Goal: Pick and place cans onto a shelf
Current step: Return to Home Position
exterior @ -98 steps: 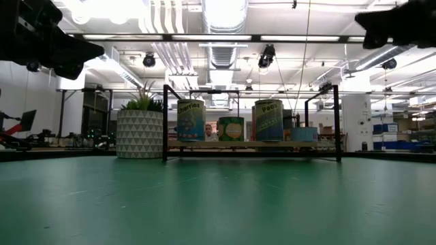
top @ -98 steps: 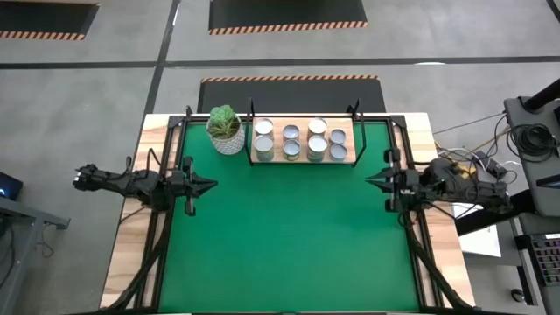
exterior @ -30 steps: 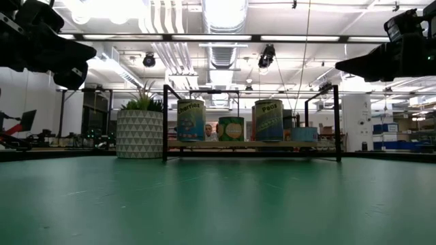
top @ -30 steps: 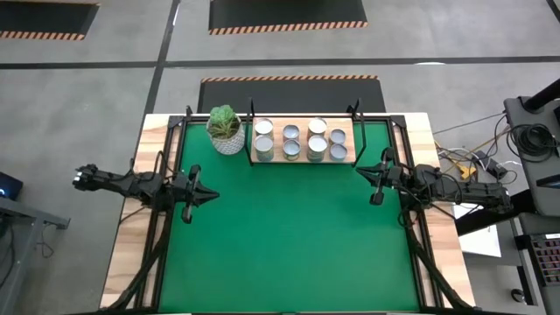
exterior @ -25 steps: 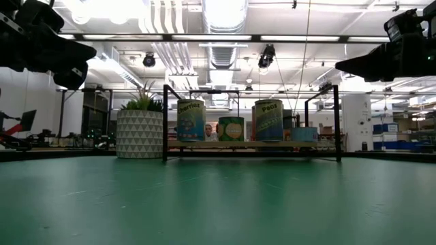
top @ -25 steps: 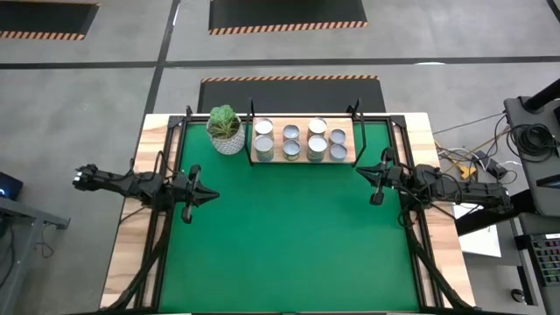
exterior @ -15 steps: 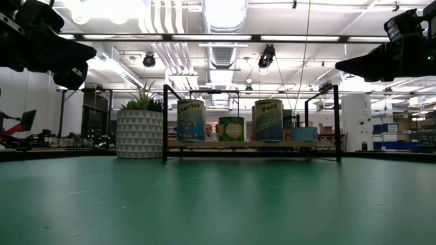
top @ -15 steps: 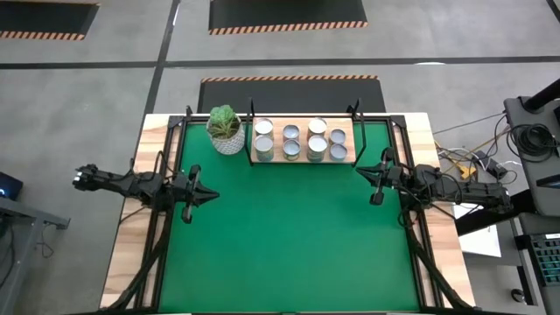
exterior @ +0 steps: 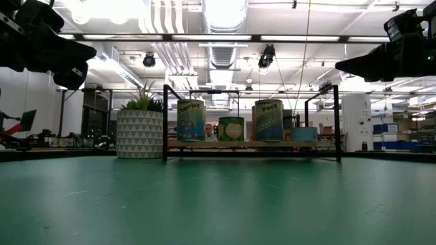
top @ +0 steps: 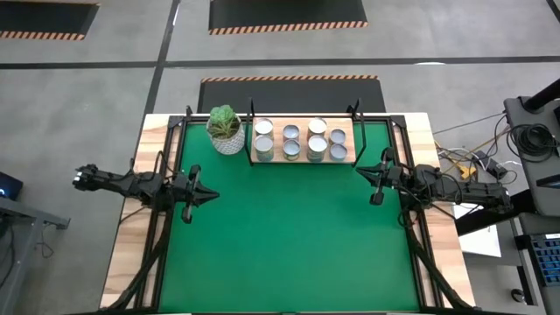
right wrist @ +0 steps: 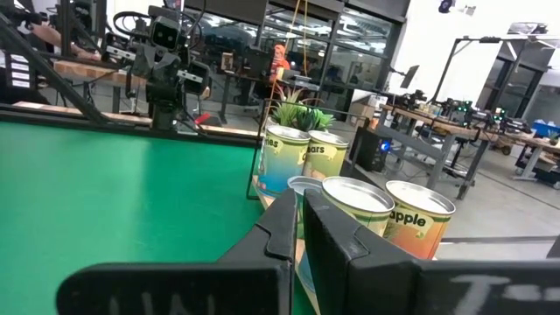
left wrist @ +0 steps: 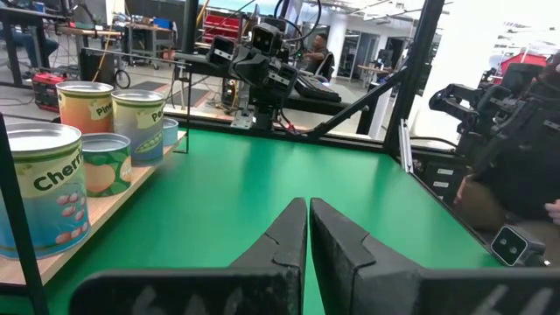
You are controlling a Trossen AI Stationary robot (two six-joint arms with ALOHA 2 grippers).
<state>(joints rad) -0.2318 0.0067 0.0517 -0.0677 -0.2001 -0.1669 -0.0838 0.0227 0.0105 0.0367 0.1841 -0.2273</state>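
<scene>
Several cans (top: 291, 150) stand upright on their bases on the shelf (top: 277, 158), a wooden board on thin black posts at the far edge of the green mat (top: 289, 236). In the low view the cans (exterior: 191, 120) show labels above the board (exterior: 204, 143). My left gripper (top: 214, 195) hangs level and shut over the mat's left side, and its wrist view shows the fingertips (left wrist: 308, 206) together. My right gripper (top: 357, 170) hangs level and shut over the mat's right side, near the shelf's right end. Both hold nothing.
A white patterned pot with a green plant (top: 225, 129) stands just left of the shelf. Black frame rails (top: 166, 227) run along the mat's left and right sides. The mat's middle and near half lie bare. Cables and equipment (top: 525, 140) sit off the table's right.
Over the last second both arms have kept still and nothing on the table has moved. A few seconds earlier the right gripper swung toward the shelf and the left gripper swung slightly toward the near edge, both staying shut.
</scene>
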